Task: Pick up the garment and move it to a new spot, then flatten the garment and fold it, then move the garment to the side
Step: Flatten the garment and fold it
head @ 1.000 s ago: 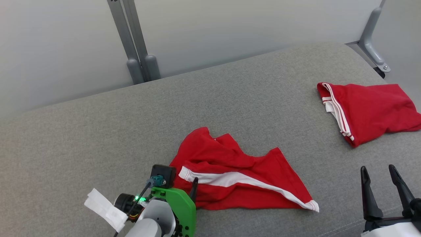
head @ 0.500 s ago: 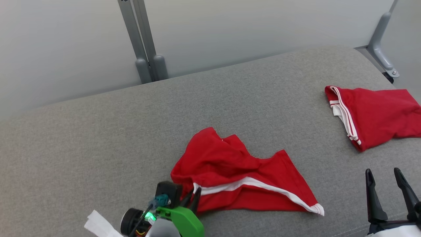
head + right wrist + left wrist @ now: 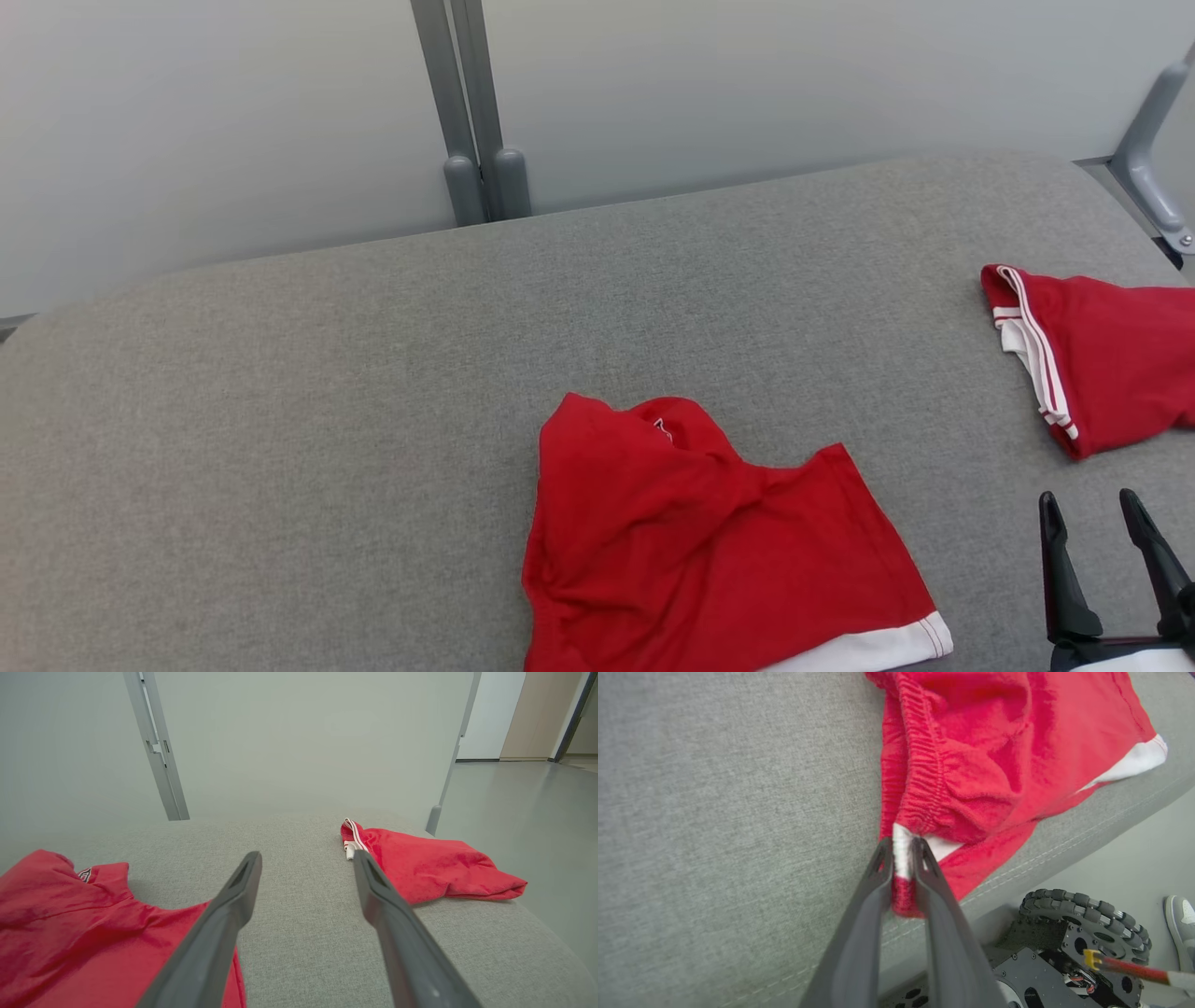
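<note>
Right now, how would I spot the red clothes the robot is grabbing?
Find the big grey cushion. Of two red garments on it, pick the middle garment at the front edge. Unlike the right-hand garment, its waistband is pinched by the left end effector.

Garment was soft, matt red cloth, fleecy-looking; waistband puckered. Cushion was coarse grey woven fabric. Post looked smooth grey painted metal.

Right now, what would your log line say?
left fingers: clamped on garment edge | right fingers: open, empty | stage: flattening
</note>
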{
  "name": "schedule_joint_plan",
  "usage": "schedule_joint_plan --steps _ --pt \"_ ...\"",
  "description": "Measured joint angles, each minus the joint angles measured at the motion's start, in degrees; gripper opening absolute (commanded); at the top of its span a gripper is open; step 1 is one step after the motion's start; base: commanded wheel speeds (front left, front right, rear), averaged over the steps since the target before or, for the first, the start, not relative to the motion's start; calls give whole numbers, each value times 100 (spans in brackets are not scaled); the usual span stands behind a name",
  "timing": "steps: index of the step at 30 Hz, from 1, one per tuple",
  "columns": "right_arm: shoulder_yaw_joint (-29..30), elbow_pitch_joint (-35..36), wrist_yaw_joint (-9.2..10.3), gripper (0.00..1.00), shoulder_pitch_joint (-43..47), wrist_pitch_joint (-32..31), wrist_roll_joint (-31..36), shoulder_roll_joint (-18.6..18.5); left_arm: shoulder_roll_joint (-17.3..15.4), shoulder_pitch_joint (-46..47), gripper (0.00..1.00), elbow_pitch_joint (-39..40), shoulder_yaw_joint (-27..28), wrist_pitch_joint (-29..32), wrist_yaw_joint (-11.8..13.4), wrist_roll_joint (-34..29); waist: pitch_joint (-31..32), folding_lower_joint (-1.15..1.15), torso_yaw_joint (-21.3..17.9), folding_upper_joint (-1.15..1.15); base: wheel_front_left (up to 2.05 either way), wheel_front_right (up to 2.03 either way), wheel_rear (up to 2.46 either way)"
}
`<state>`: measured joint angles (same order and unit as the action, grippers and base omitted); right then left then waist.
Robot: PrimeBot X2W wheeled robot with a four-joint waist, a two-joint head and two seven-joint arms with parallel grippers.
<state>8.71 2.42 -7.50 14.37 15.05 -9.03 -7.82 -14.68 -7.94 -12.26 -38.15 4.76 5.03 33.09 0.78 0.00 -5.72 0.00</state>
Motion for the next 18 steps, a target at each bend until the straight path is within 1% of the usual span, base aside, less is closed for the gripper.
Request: schedule_joint_plan --steps 1,4,5,7,9,12,14,17,18 --pt "1 -5 0 100 -3 0 -1 -9 48 -1 100 -48 9 -42 -55 43 -1 0 25 0 0 0 0" --pt "3 -13 0 100 -9 0 -1 -20 185 -63 100 -5 97 14 -221 434 -4 0 72 0 0 0 0" --pt "1 -13 0 100 -18 0 -1 -24 203 -87 100 90 142 86 -268 615 -3 0 73 0 0 0 0" --pt "-4 -13 0 100 -26 1 -1 -31 182 -88 100 379 209 230 -368 770 -3 0 68 0 0 0 0" --pt "2 -15 0 100 -28 1 -2 -42 122 -3 100 769 376 341 -374 955 -5 0 68 0 0 0 0" --pt "-15 -13 0 100 -32 0 -2 -45 54 369 100 1062 545 520 -233 955 -10 0 50 0 0 0 0" --pt "-63 -24 0 100 -57 0 -2 -46 19 674 100 988 555 690 -174 868 -18 0 15 0 0 0 0" --pt "-144 -34 0 100 -117 0 -5 -54 189 1144 100 505 500 891 -177 894 -41 0 -61 0 0 0 0" --pt "-191 -48 0 100 -168 0 -19 -63 287 1325 100 263 461 948 -216 888 -52 0 -100 0 0 0 0"
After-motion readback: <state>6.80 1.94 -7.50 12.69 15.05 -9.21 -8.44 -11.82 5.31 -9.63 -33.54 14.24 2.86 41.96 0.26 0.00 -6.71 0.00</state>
